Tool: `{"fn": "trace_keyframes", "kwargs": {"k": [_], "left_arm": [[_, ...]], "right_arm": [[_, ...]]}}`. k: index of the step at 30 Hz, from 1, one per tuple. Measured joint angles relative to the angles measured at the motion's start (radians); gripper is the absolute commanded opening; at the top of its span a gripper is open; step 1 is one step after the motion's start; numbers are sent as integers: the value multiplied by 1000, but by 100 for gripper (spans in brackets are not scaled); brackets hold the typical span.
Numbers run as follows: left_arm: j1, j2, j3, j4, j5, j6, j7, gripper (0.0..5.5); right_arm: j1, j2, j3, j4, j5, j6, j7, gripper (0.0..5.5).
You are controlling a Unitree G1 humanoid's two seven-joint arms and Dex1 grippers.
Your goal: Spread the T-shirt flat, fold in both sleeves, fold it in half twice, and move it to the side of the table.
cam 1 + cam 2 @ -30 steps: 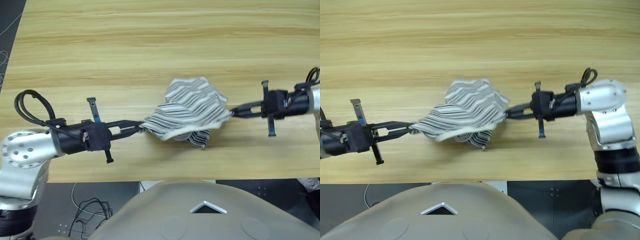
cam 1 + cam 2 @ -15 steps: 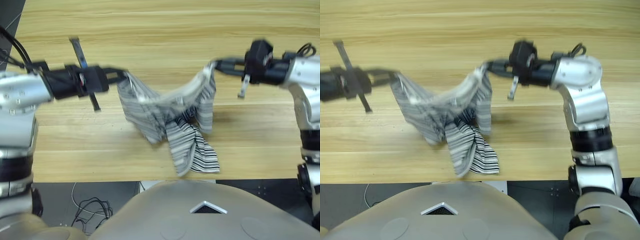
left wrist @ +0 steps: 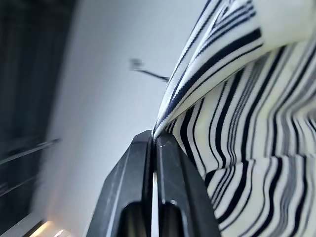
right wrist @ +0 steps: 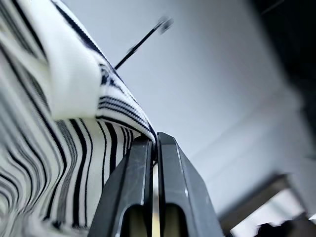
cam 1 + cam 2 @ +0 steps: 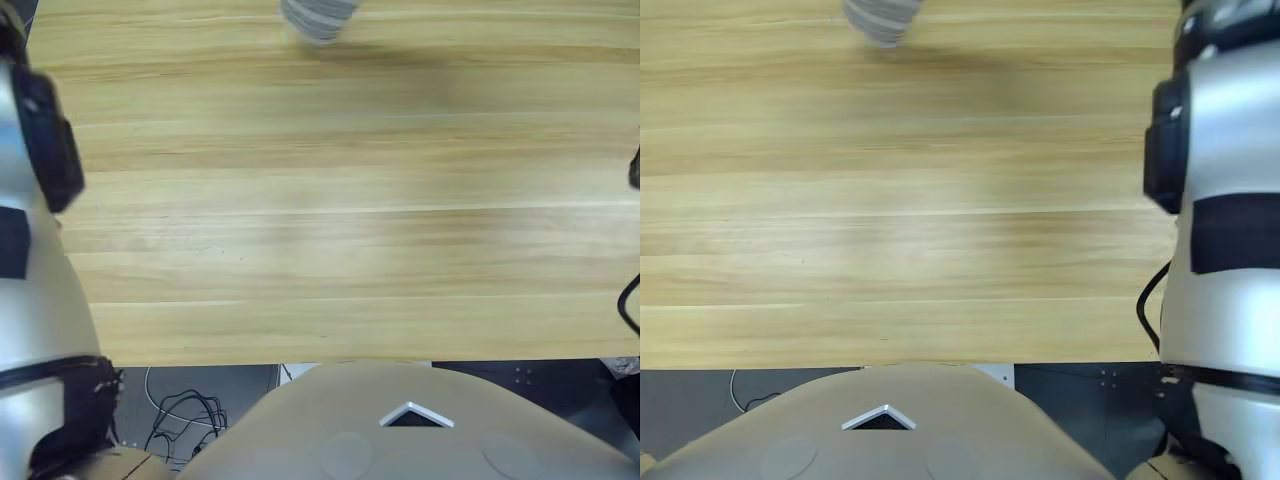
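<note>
- T-shirt (image 3: pixel 237 98), striped black and white, is held up off the table (image 5: pixel 320 250). In the head views its lowest tip (image 5: pixel 318 18) dangles over the far middle of the wood.
- Our left gripper (image 3: pixel 153 138) is pinched tight on a hemmed edge of the cloth, with the fabric caught between its closed fingers.
- Our right gripper (image 4: pixel 154 139) is clamped the same way on another banded edge, fingers pressed together on it.
- As we judge it, the coming move turns on this: the shirt hangs downward from both grippers. Its long axis therefore runs roughly vertical, and the free end is lowest, out toward the table's far side.
- Neither arm is nearer, since both already carry the cloth.
- To spread it flat, we would lower it with the grippers kept apart. The free end should touch first, and the rest can then be laid back toward the near edge.
- We cannot tell which parts of the shirt the two edges belong to, nor how taut the span between them is.
</note>
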Motion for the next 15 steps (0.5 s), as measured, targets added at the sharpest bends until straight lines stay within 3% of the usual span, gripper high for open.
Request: {"fn": "trace_keyframes", "kwargs": {"k": [3,8,11,15], "left_arm": [[-19,22,-32,62,38,-117,3,11],[317,80,-81,20,38,-456,-170,11],[586,173,-89,-201,-48,-633,-319,11],[953,356,-77,-613,-166,-629,-456,11]], "right_arm": [[-39,34,-39,26,5,-100,71,10],[353,43,-100,-4,96,-253,443,10],[661,27,-109,-215,223,-271,735,10],[1059,-63,-108,-646,408,-133,968,10]]}}
